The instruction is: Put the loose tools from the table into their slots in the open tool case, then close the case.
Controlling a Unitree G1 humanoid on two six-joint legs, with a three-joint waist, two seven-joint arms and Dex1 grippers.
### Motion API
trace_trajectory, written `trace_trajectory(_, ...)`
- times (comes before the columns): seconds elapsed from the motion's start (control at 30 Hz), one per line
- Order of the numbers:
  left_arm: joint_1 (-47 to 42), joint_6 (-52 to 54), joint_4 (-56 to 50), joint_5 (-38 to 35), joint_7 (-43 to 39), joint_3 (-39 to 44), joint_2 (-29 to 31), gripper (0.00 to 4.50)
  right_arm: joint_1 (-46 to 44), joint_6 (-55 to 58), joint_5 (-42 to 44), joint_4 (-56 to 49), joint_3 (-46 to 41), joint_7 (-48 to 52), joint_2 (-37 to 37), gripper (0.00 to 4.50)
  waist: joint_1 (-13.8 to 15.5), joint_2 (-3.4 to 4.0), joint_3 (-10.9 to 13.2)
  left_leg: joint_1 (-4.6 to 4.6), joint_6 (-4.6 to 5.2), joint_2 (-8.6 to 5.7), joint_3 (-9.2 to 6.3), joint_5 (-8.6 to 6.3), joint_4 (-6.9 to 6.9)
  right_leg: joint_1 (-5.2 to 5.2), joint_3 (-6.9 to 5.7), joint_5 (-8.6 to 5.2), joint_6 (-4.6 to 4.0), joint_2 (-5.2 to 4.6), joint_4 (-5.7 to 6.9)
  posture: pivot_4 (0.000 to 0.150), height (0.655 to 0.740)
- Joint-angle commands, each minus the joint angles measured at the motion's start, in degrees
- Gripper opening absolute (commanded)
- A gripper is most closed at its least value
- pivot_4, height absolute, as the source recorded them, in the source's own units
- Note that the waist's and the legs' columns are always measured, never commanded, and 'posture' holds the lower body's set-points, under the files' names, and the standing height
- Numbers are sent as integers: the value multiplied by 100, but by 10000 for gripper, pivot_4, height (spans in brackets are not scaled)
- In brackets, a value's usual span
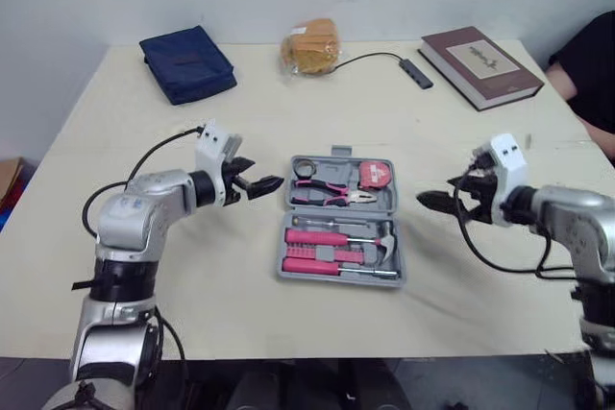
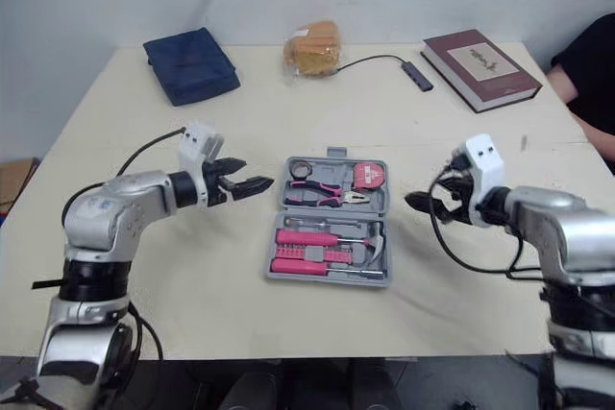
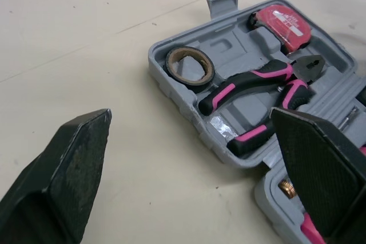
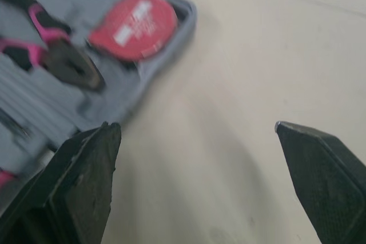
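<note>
Tool case [image 1: 341, 221] lies opened flat at the middle of the worktop [image 1: 231, 285] in the head views, both grey halves facing up. The far half holds a roll of tape [image 1: 305, 169], pink-and-black pliers [image 1: 332, 196] and a red tape measure [image 1: 376, 175]. The near half holds pink-handled drivers [image 1: 315, 252] and a hammer [image 1: 386, 237], all lying in their slots. The left gripper [image 1: 264, 178] hangs just beside the case's left edge, level with the far half, and points at it. The right gripper [image 1: 437, 194] hangs off the case's right side, a little apart, and also points toward it. Well beyond the case lie a navy pouch [image 1: 187, 64], bagged bread [image 1: 310, 46], a cable [image 1: 416, 72] and a book [image 1: 480, 66]. A person's sleeve [image 1: 591, 69] shows past the book.

From the left wrist, the left gripper's two black fingers stand wide apart with nothing between them. The case's far-left corner lies ahead, with the roll of tape, pliers and tape measure seated in their moulded recesses.

From the right wrist, the right gripper's fingers are likewise spread and empty over bare worktop. The case's far-right corner is to one side, with the tape measure and the pliers' nose inside it.
</note>
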Motion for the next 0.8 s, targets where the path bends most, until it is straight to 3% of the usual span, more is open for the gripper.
trace_trajectory(0.03, -403, 465, 394, 10, 438, 92, -269, 44828, -779, 1346, 11, 219, -234, -688, 386, 44884, 12, -1, 0, -4, 0, -1, 2, 4, 0, -7, 1, 0, 0, -1, 4, 1500, 7400)
trace_trajectory(0.17, -631, 366, 735, 241, 486, -261, -217, 44828, -1304, 1910, -120, 507, -261, -1072, 696, 44884, 28, -3, 1, -98, -10, -18, 0, 28, 8, -108, 0, 4, 0, -10, 44, 1500, 7400)
trace_trajectory(0.33, -889, 294, 1220, 415, 445, -611, -293, 44828, -1658, 1991, -332, 939, 298, -1333, 805, 44884, 23, -3, 1, -141, 1, -36, 17, 40, 9, -158, -15, 12, 14, -15, 50, 1500, 7400)
trace_trajectory(0.8, -1155, 135, 1831, 747, 623, -871, -561, 44828, -1781, 1887, -644, 1480, 559, -1721, 1173, 44884, 1, -5, -1, -159, 14, -48, 25, 56, 27, -167, -14, 36, 29, -18, 51, 1500, 7400)
